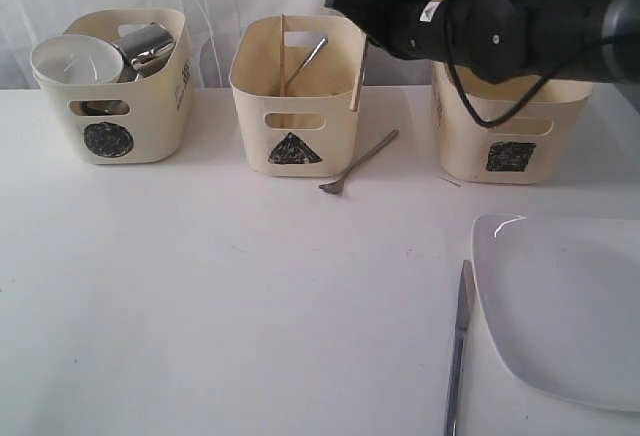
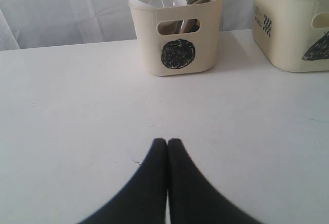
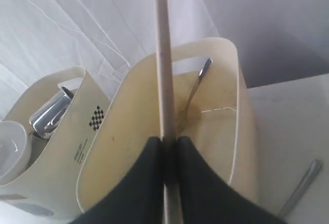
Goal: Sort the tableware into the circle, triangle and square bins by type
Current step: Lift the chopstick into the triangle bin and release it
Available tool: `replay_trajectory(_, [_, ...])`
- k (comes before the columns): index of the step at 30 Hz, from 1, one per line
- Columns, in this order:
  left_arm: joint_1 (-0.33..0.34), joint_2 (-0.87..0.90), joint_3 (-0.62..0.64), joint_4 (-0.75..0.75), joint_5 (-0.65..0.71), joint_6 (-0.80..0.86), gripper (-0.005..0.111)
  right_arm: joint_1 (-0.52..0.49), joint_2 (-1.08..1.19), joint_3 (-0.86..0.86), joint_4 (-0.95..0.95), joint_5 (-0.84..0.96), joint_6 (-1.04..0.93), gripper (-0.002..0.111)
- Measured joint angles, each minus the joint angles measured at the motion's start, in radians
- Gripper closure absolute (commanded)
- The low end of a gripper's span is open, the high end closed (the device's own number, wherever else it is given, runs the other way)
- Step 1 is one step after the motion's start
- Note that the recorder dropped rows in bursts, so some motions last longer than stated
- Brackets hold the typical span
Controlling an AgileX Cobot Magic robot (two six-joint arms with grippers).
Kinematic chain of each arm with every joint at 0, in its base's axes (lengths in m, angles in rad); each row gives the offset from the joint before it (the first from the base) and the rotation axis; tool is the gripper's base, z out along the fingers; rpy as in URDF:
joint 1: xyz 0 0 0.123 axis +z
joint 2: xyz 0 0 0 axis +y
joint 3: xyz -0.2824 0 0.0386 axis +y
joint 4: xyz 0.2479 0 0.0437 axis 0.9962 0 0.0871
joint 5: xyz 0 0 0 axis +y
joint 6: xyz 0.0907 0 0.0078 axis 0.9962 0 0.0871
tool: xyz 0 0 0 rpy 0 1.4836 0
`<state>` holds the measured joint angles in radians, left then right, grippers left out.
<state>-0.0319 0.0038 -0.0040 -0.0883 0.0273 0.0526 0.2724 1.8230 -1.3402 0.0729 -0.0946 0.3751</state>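
Pale wooden chopstick (image 3: 163, 54), slim, straight and smooth, stands near-upright at the rim of the triangle bin (image 1: 252, 121), pinched in the right tool (image 3: 165, 141); left tool (image 2: 167, 141) is closed, empty, above the bench (image 2: 77, 131).

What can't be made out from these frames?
Square bin contents: exterior view, right arm covers its mouth.
Knife lower end: exterior view, cut off by bottom edge.
Plate: exterior view, right edge crops it.
Chopstick's far end past the grip: right wrist view, cut off by top edge.

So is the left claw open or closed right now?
Shut. In the left wrist view the left gripper has its fingers pressed together, nothing between them.
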Motion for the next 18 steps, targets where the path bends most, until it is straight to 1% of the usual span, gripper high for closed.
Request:
replay_trajectory(10, [0.0,0.0,0.0,0.0,0.0,0.0,0.105,0.0,0.213,-0.327,0.0,0.074,-0.082,0.108])
replay_trajectory(15, [0.0,0.0,0.0,0.0,0.0,0.0,0.105,0.0,0.314,-0.446,0.0,0.109,-0.118,0.108])
replay_trajectory(16, [0.0,0.0,0.0,0.0,0.0,0.0,0.105,0.0,0.334,-0.468,0.0,0.113,-0.118,0.106])
replay_trajectory(18, [0.0,0.0,0.0,0.0,0.0,0.0,0.105,0.0,0.368,-0.504,0.0,0.118,-0.125,0.097])
